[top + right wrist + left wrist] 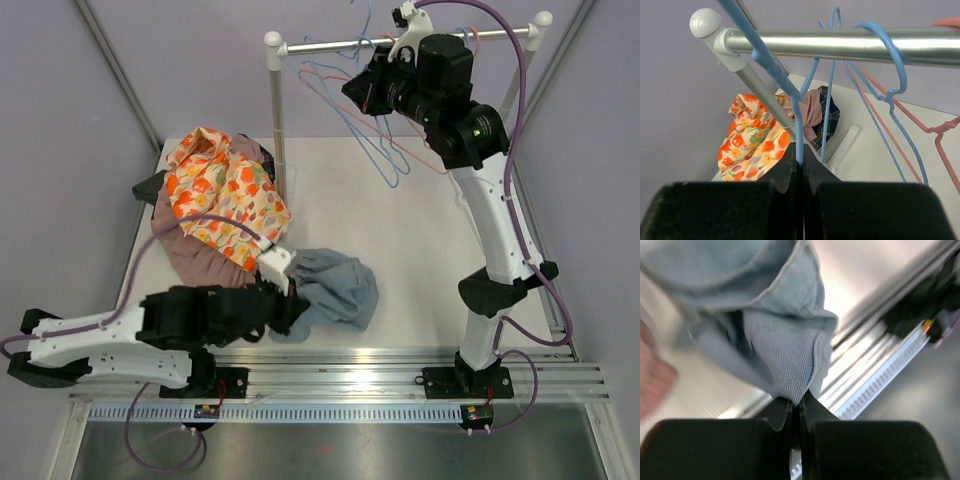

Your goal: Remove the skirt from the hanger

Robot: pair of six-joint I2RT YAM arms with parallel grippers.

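Observation:
A light blue denim skirt is held up over the table near the front, off any hanger. My left gripper is shut on its edge; the left wrist view shows the blue fabric pinched between the jaws. My right gripper is up at the rail, shut on a blue wire hanger that hooks over the rail. The hanger carries no cloth.
A floral skirt lies on a pile of pink and plaid clothes at the left. The rack's upright pole stands beside them. More blue and red hangers hang from the rail. An aluminium rail runs along the front edge.

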